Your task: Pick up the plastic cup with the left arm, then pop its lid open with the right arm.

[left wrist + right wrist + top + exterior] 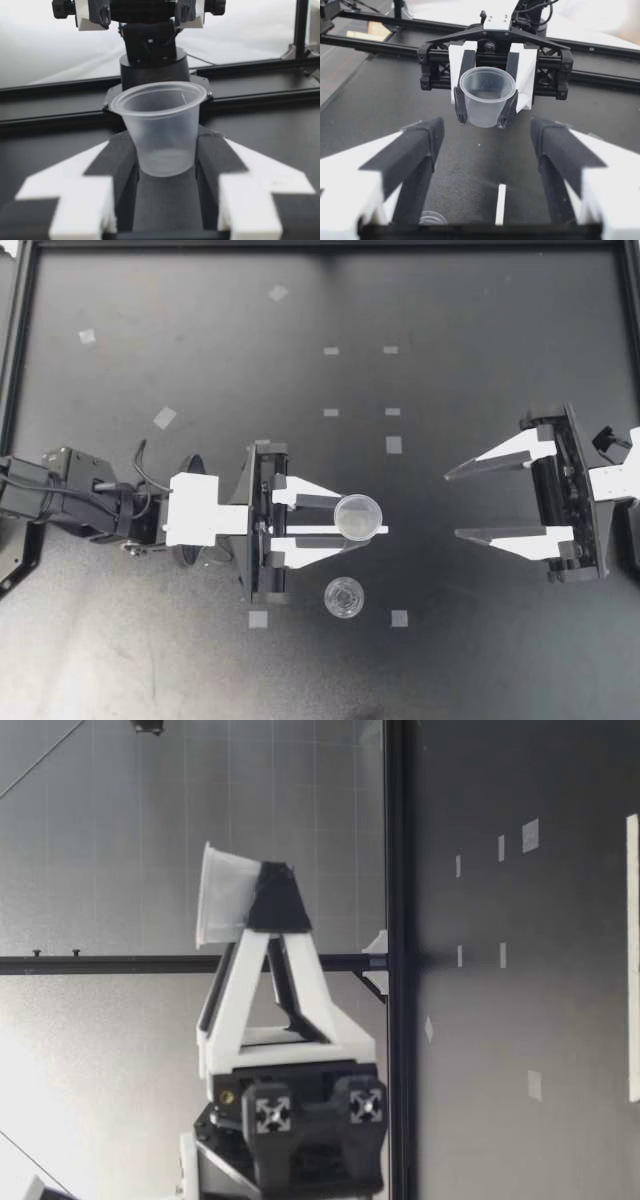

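Surface: a dark matte table, scuffed paler toward one edge; small white tape squares are dotted over it; a black frame rail runs round it.
Room: the low view shows a pale gridded wall panel behind the table, with a black crossbar in front of the panel.
My left claw: pinching a clear plastic cup from two sides; both dark pads press on its lower wall.
Cup's place: near the middle of the table, held up off it, upright with its rim on top.
Clear lid: it lies alone on the table, just beside my left claw and apart from the held cup.
My right claw: spread wide and holding nothing; it faces my left claw, well apart from it.
Top view only: the cup, the lid and both claws show together.
Low view only: it shows how high the cup hangs above the table; only my left claw shows there.
Left wrist view only: the cup's floor sits between the pads, with the rim above them.
Right wrist view only: the held cup lies straight ahead between my spread right fingers; the clear lid lies under them, beside a white tape strip.
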